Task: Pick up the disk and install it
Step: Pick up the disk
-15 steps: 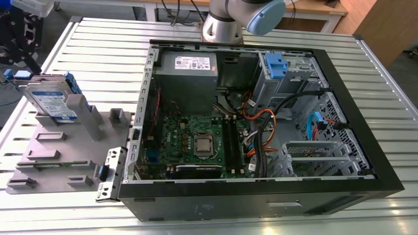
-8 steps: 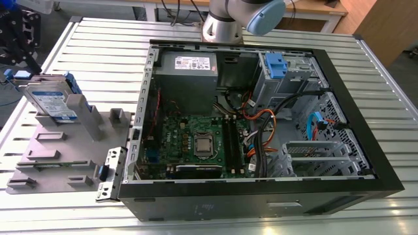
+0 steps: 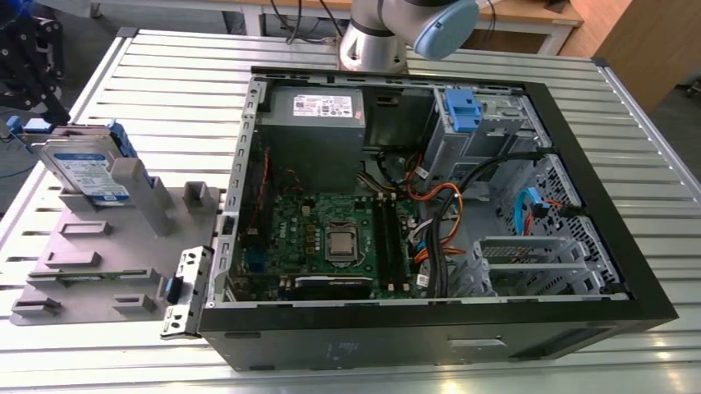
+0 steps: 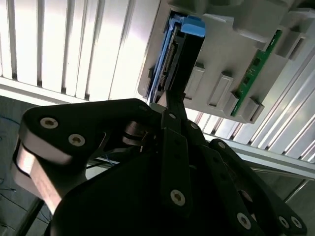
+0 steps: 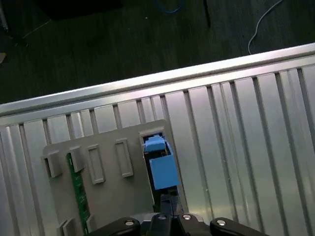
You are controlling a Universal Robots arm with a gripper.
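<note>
Close beneath the wrist, in the second wrist view, we see the gripper (image 4: pixel 170 101) right at the disk (image 4: pixel 167 54), but we cannot tell whether it has hold. The disk stands upright in a slot of the grey fixture tray (image 4: pixel 231 49). Farther off, towards the exterior view's right, the open computer case (image 3: pixel 570 316) lies on the slatted table (image 3: pixel 164 57).

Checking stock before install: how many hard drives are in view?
1: the disk stands in the grey holder at the exterior view's left. Bays in the computer case may hide others.
</note>
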